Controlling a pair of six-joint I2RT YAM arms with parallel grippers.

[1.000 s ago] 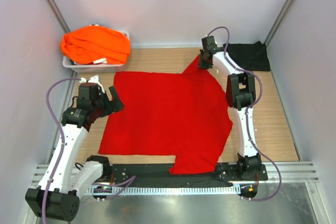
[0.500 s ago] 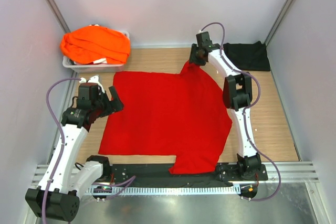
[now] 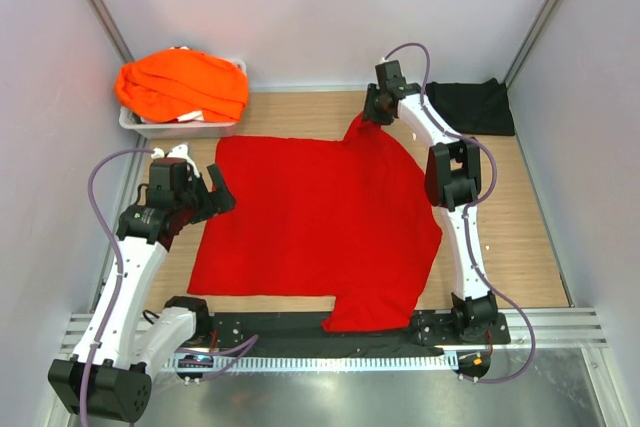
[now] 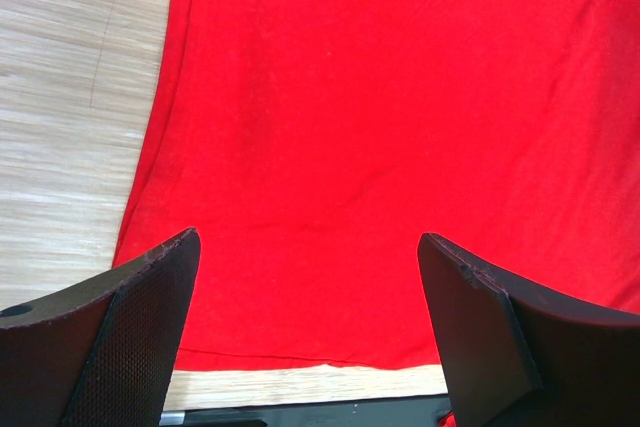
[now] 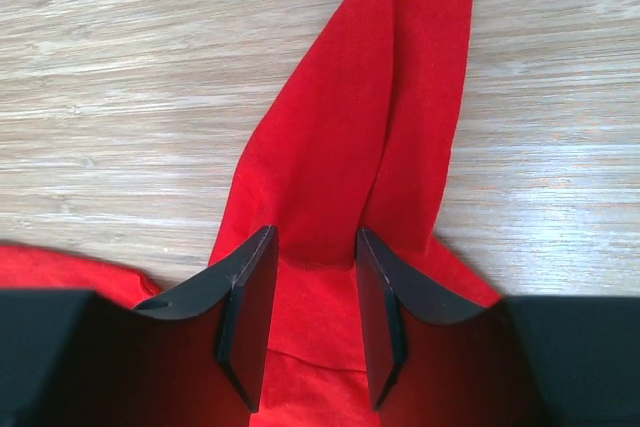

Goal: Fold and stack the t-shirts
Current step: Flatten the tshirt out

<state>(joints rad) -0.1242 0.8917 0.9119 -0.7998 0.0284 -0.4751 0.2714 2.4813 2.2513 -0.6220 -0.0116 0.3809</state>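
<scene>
A bright red t-shirt (image 3: pixel 310 217) lies spread flat across the wooden table, one sleeve over the near edge. My right gripper (image 3: pixel 373 112) is at its far sleeve, part open, with a bunched, tented fold of red cloth (image 5: pixel 340 167) between its fingers (image 5: pixel 315 242). My left gripper (image 3: pixel 222 187) hovers open and empty over the shirt's left edge, with red cloth (image 4: pixel 380 127) below its jaws (image 4: pixel 310 247). A black t-shirt (image 3: pixel 470 105) lies folded at the far right. Orange t-shirts (image 3: pixel 180 85) are heaped at the far left.
The orange heap sits in a grey plastic tray (image 3: pixel 175 130) in the far left corner. Grey walls close in both sides and the back. A black strip and metal rail (image 3: pixel 300 332) run along the near edge by the arm bases.
My right gripper moved left and a little farther back, and the far sleeve shifted left with it; in the last half second it hardly moved. My left arm has not moved.
</scene>
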